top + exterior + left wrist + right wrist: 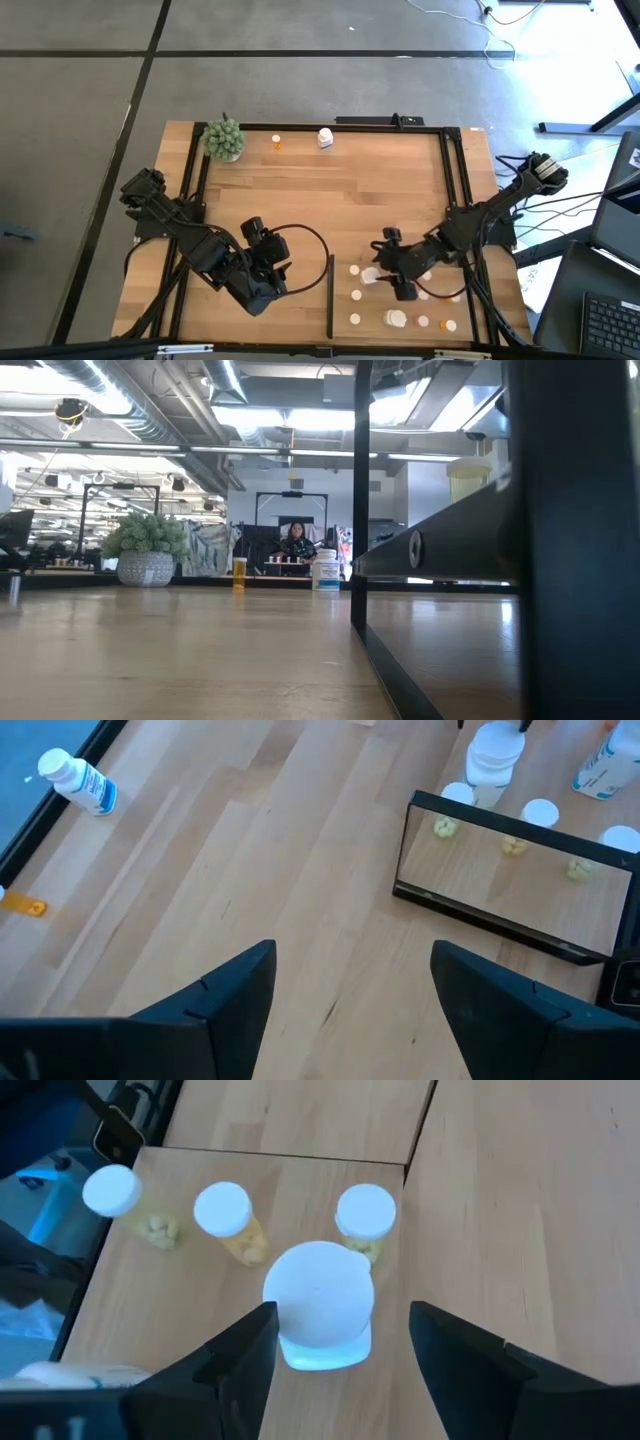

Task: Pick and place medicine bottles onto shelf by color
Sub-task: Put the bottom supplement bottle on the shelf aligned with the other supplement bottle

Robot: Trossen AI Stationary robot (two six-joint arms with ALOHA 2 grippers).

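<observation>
Several small bottles [355, 295] with round white caps stand on your pale wood shelf [400, 300], a flat smooth panel edged by a thin black strip [330, 296], at the table's near right. Your right gripper [340, 1345] hovers over it with fingers spread, holding nothing; a chunky white bottle [320, 1305] sits just ahead, between the dark fingertips, three yellowish bottles behind it. Your left gripper [350, 990] waits open above bare grained tabletop [320, 190], left of the strip. Far back stand an orange bottle [276, 142] and a white bottle [325, 138] with a blue label, unreadable, near a spiky green plant [224, 138].
</observation>
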